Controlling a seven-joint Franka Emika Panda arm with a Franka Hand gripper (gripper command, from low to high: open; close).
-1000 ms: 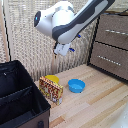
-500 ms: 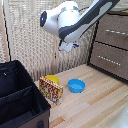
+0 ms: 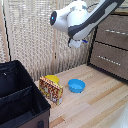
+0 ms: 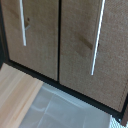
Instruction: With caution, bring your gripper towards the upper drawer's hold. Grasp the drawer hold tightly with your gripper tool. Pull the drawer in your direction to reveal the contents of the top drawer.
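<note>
Wide dark brown wooden top drawer point(image 3: 116, 30) at 2 o'clock in exterior view, closed. Small dark blue-tipped gripper point(image 3: 84, 41) hanging near centre, apart from it; jaws wide open. Slim silver drawer hold point(image 3: 116, 32) untouched.

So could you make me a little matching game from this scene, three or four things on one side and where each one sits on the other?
Things:
1. blue bowl
2. black bin
3. top drawer
4. gripper

Places:
A. up in the air, touching nothing
B. exterior view's lower left corner
C. on the wooden table top, mid-picture
D. exterior view's right edge, above another drawer

Pairs: 1-C, 2-B, 3-D, 4-A
</note>
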